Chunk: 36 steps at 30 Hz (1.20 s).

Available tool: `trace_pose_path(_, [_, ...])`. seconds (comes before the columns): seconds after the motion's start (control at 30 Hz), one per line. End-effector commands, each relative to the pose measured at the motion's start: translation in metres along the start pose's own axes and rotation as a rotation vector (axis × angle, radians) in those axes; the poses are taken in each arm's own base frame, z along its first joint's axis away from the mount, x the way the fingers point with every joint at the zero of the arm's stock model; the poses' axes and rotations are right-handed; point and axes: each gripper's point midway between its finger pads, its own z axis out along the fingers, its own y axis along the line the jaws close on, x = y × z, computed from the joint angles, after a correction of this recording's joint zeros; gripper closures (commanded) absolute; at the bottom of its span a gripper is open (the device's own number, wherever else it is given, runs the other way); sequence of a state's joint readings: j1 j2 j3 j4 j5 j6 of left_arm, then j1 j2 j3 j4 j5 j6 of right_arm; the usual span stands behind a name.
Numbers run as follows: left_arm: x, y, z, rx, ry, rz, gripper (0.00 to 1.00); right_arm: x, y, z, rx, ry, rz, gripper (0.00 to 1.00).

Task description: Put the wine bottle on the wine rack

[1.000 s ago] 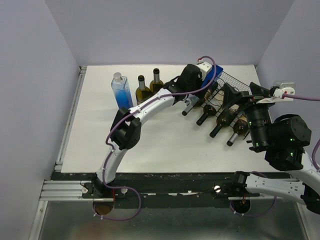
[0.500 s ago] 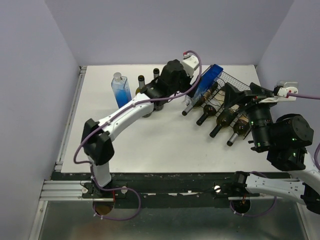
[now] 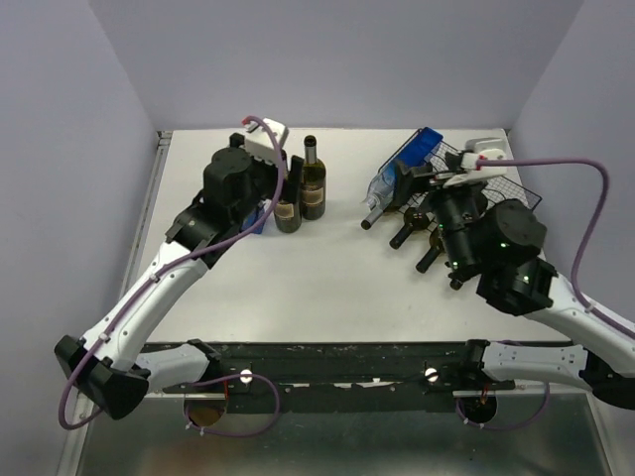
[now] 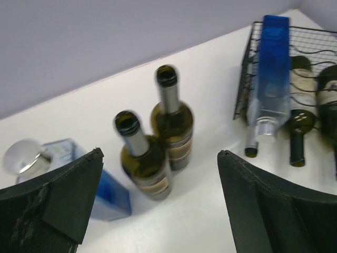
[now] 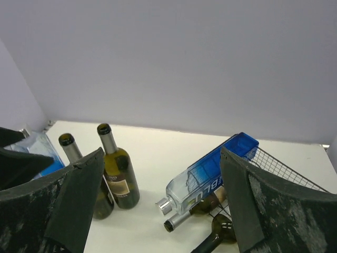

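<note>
**Both hands released; blue bottle lying on the rack**

- Wine rack [image 3: 516, 184]: black wire, far right part of the white worktop [image 3: 327, 283]. Set at a slant to the worktop's edges.
- Lying blue bottle [image 3: 405, 167]: on its side at the rack's left end, against the raised side. Silver cap points toward the near edge and hangs past the rack's front. Nothing is touching it.
- Dark bottles [image 4: 297, 105]: lying in the cradles just right of the blue one, necks pointing the same way. The right arm hides part of the row in the top view, so I cannot give a count.
- Left hand [image 4: 159, 157]: jaws wide, nothing between them. It hangs above the worktop's far left part, well apart from the rack.
- In the left wrist view, two green wine bottles [image 3: 314, 188] stand upright side by side with open mouths. A standing blue bottle [image 4: 108, 192] with a silver cap is just to their left.
- Right hand [image 5: 162, 153]: jaws also spread, gripping nothing. It is raised at the rack's near side, and its camera looks across the rack toward the back wall.
- The right wrist view shows the lying blue bottle on the wire grid, with two dark necks below it.
</note>
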<state>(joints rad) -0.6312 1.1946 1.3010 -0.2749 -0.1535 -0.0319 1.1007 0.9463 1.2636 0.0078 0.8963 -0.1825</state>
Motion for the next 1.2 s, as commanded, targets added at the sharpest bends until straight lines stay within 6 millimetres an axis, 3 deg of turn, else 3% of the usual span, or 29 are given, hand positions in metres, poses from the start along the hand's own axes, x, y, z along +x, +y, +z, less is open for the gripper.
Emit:
trace_pose_path(0.0, [0.029, 0.054, -0.023, -0.172, 0.059, -0.050, 0.01, 0.008, 0.032, 0.013, -0.073, 0.004, -0.028, 0.03])
trace_pose_path(0.1, [0.034, 0.080, -0.032, -0.254, 0.085, -0.074, 0.01, 0.015, 0.047, 0.020, -0.098, 0.005, -0.020, 0.03])
trace_pose_path(0.27, [0.047, 0.111, -0.030, -0.345, 0.166, -0.170, 0.01, 0.023, 0.064, 0.028, -0.120, 0.012, -0.031, 0.01])
trace_pose_path(0.67, [0.071, 0.139, 0.017, -0.268, 0.276, -0.212, 0.02, 0.033, 0.067, 0.029, -0.113, 0.029, -0.027, 0.00])
trace_pose_path(0.87, [0.084, 0.147, 0.026, -0.251, 0.305, -0.186, 0.06, 0.037, 0.066, 0.030, -0.105, 0.034, -0.037, 0.00])
trace_pose_path(1.0, [0.090, 0.143, 0.029, -0.219, 0.316, -0.188, 0.17, 0.038, 0.064, 0.030, -0.096, 0.034, -0.051, 0.00])
trace_pose_path(1.17, [0.092, 0.139, 0.031, -0.191, 0.335, -0.187, 0.52, 0.038, 0.064, 0.030, -0.097, 0.031, -0.056, 0.00])
